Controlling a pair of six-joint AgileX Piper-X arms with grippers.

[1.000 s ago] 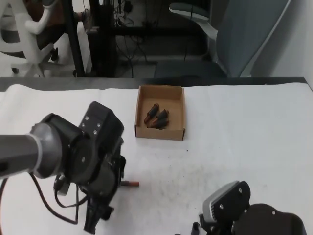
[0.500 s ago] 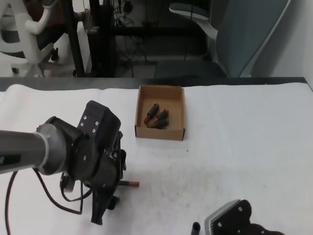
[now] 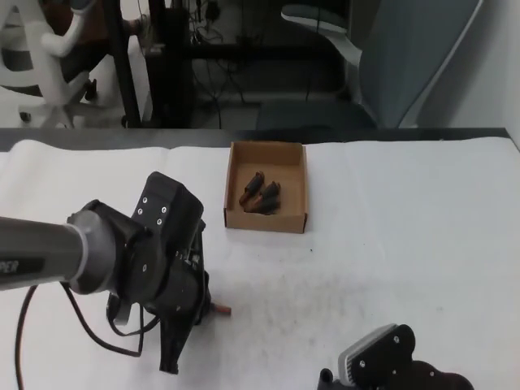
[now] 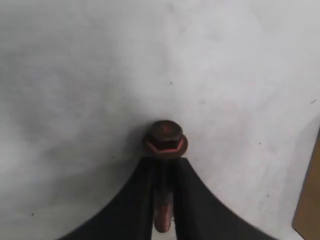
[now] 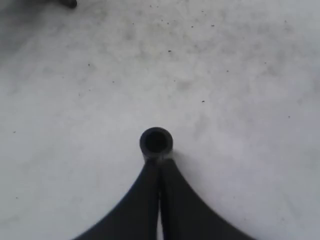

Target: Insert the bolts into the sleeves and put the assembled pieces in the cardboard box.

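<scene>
Gripping the bolt [image 4: 165, 140] by its shank, our left gripper [image 4: 163, 165] is clenched on it, and the hex head pokes out past the fingertips. We place it left of the middle of the tabletop [image 3: 406, 227], toward the near edge. Our right gripper [image 5: 160, 162] is closed, with the dark sleeve [image 5: 156, 141] standing just beyond its tips, by the near edge, right of the middle. We see the cardboard box [image 3: 266, 218] at mid-table toward the far edge, with assembled pieces [image 3: 260, 195] inside.
</scene>
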